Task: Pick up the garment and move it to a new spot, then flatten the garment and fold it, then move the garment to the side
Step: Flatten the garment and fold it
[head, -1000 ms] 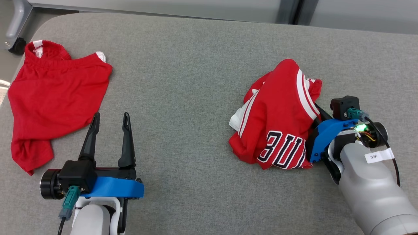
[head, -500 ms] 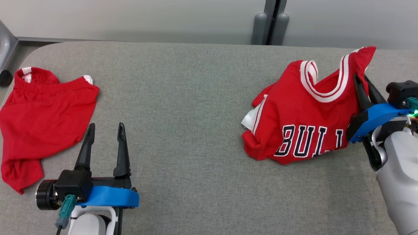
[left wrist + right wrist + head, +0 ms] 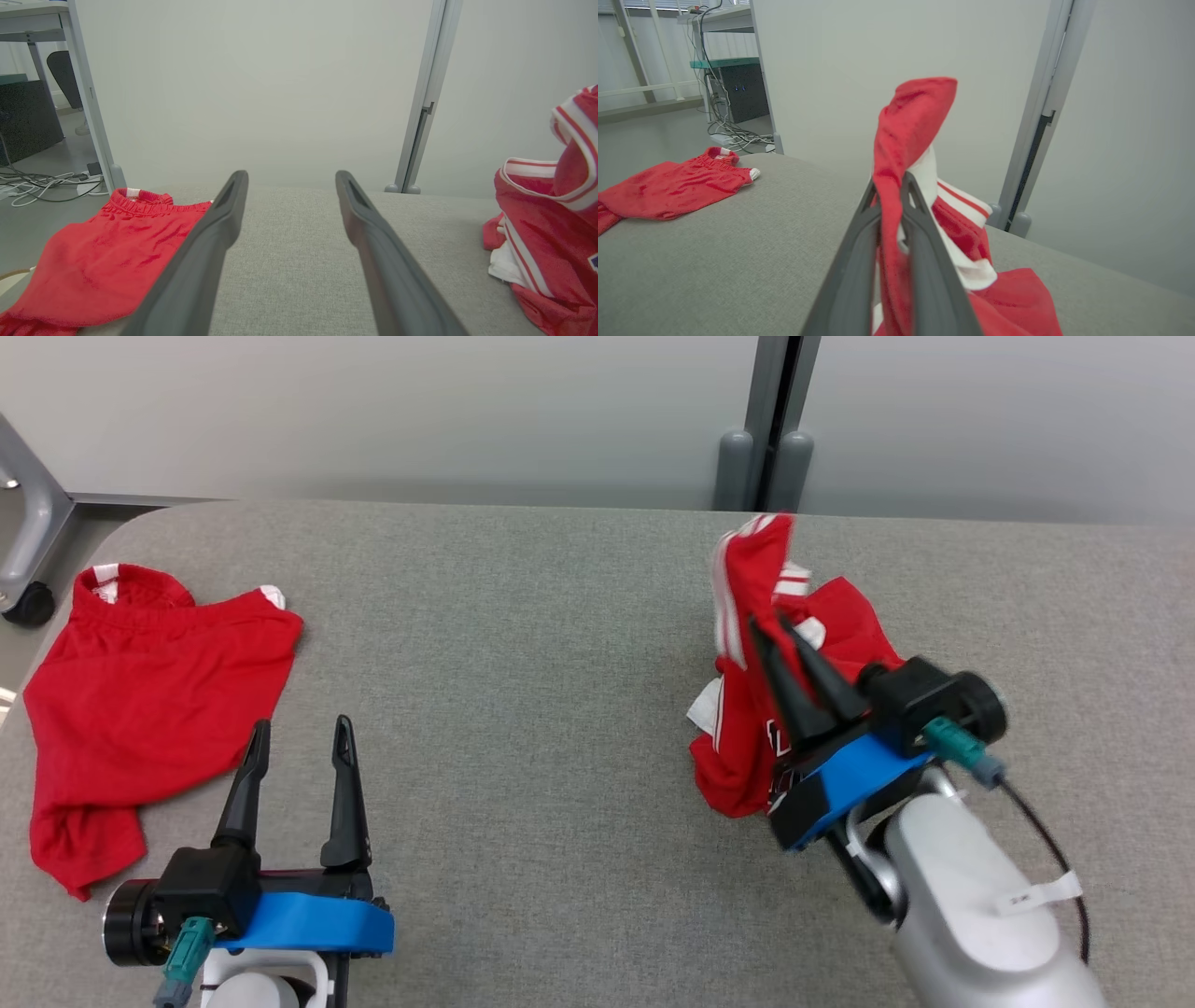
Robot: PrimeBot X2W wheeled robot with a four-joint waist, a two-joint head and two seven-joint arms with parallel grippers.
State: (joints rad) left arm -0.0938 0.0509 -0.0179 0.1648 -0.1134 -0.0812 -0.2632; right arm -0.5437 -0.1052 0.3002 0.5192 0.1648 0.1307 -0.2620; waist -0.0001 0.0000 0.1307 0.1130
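My right pincer [image 3: 768,625] pinches the red jersey [image 3: 756,569] by a raised edge, lettering unreadable; my left pincer [image 3: 302,722] gapes empty, shorts [image 3: 140,700] to its left.

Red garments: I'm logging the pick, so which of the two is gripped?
The white-striped jersey: the right gripper pinches its fabric and holds it up; the plain red shorts lie flat, untouched.
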